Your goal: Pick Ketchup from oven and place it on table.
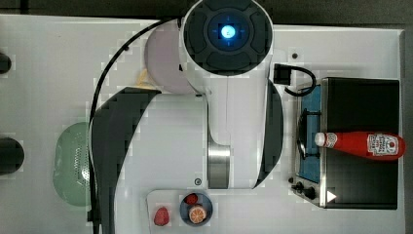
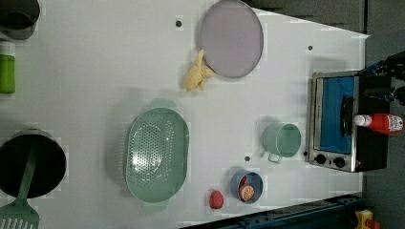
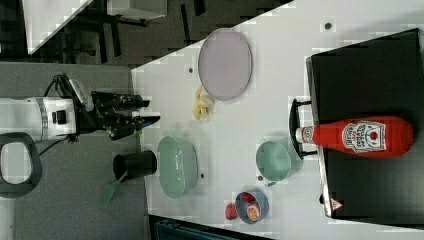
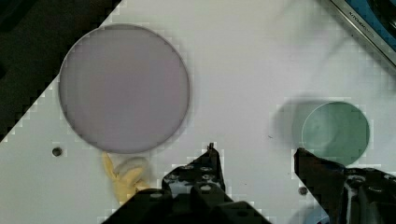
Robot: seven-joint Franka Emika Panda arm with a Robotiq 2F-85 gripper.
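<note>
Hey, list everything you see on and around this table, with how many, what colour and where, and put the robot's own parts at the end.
Ketchup: 1, red with white cap, lying on top of the oven.
Oven: 1, black with silver frame and blue glass, at the left view's right.
Plate: 1, lilac, on the table.
Ginger root: 1, pale yellow-tan, beside the plate.
Colander: 1, pale green, mid-table.
Mug: 1, pale green, in front of the oven.
Bowl: 1, blue, holding fruit pieces.
Strawberry: 1, red, beside the bowl.
Pot: 1, black, with a green spatula.
Table: 1, white.
Gripper: 1, black, open, above the table.
</note>
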